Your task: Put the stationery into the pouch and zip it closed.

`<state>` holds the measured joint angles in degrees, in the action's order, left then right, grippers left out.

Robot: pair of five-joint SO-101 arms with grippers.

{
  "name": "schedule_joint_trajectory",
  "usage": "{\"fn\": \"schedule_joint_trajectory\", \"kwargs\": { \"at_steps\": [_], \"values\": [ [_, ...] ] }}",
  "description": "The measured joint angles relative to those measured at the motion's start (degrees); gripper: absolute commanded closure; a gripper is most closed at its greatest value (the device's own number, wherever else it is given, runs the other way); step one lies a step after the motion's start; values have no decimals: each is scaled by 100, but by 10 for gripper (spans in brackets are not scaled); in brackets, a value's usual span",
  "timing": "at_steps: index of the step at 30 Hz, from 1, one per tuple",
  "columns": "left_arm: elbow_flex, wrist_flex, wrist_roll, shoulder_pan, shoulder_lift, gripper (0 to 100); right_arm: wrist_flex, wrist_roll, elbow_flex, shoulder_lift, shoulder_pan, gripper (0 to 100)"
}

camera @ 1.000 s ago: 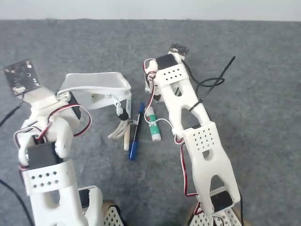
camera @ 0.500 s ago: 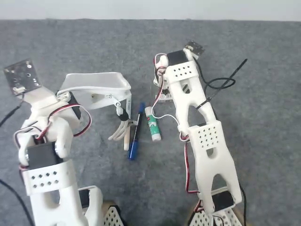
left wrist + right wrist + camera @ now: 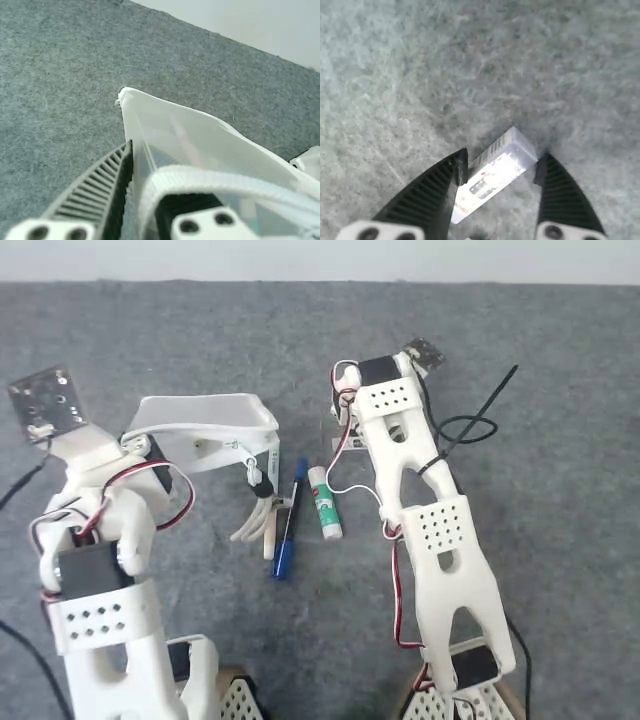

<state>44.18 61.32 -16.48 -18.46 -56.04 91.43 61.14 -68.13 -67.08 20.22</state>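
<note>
Grey, felt-like surface (image 3: 550, 350) carries everything. Left of its middle, toward the far edge, the white translucent pouch (image 3: 205, 425) stands with its mouth gaping, and the left gripper (image 3: 136, 165) is clamped on the pouch's edge, the fabric pinched between its jaws. Near the middle of the surface a cream stick (image 3: 268, 535), a blue pen (image 3: 287, 525) and a glue stick (image 3: 325, 503) lie side by side, just beside the pouch. Just beyond the glue stick, the right gripper (image 3: 503, 159) is lowered to the surface with its jaws spread wide, one on each side of a small clear box (image 3: 492, 175) that lies flat, not gripped.
</note>
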Motion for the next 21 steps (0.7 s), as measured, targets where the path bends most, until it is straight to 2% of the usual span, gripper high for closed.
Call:
{"fn": "schedule_joint_trajectory", "kwargs": {
  "at_steps": [2, 8, 12, 21],
  "values": [
    [0, 0, 0, 0, 0, 987, 9, 0, 0, 0, -18, 993],
    [0, 0, 0, 0, 0, 987, 527, -158, -545, -132, -26, 993],
    [0, 0, 0, 0, 0, 987, 905, -668, -1319, -220, -18, 992],
    [0, 0, 0, 0, 0, 987, 914, -1749, -1468, -229, -18, 992]
  ]
}}
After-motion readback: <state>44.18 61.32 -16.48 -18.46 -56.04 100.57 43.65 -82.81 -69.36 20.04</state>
